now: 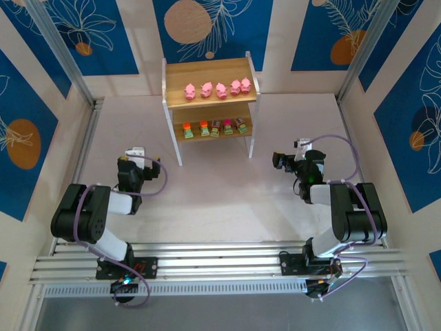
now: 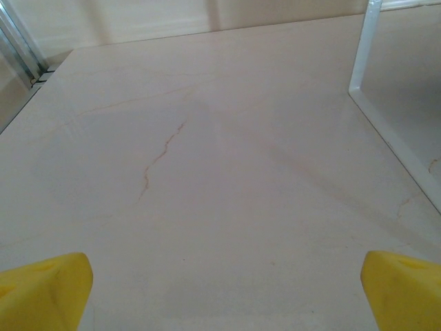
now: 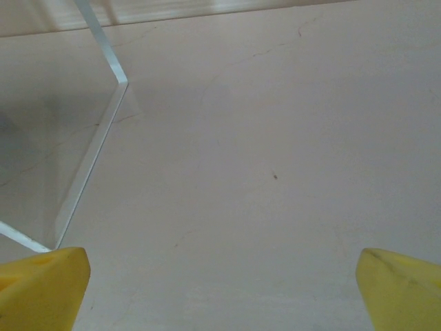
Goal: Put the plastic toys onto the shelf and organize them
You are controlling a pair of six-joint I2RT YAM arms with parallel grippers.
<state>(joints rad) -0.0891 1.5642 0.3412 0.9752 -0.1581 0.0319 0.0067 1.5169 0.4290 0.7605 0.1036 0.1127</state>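
The shelf (image 1: 207, 71) stands at the back middle of the table. Several pink pig toys (image 1: 221, 90) line its top board, and several green-based pieces (image 1: 216, 127) with orange, magenta or grey tops line the lower board. My left gripper (image 1: 140, 157) is held above the table, in front and to the left of the shelf. In the left wrist view it (image 2: 224, 276) is open, yellow fingertips (image 2: 48, 289) wide apart over bare table. My right gripper (image 1: 293, 153) sits in front and to the right of the shelf. It (image 3: 222, 269) is open too, with nothing between its fingertips (image 3: 396, 286).
A white shelf leg (image 2: 363, 48) and its floor bar stand at the right in the left wrist view. Another leg (image 3: 103, 48) stands at the left in the right wrist view. Patterned walls enclose the table on three sides. A metal rail (image 1: 220, 258) carries both arm bases.
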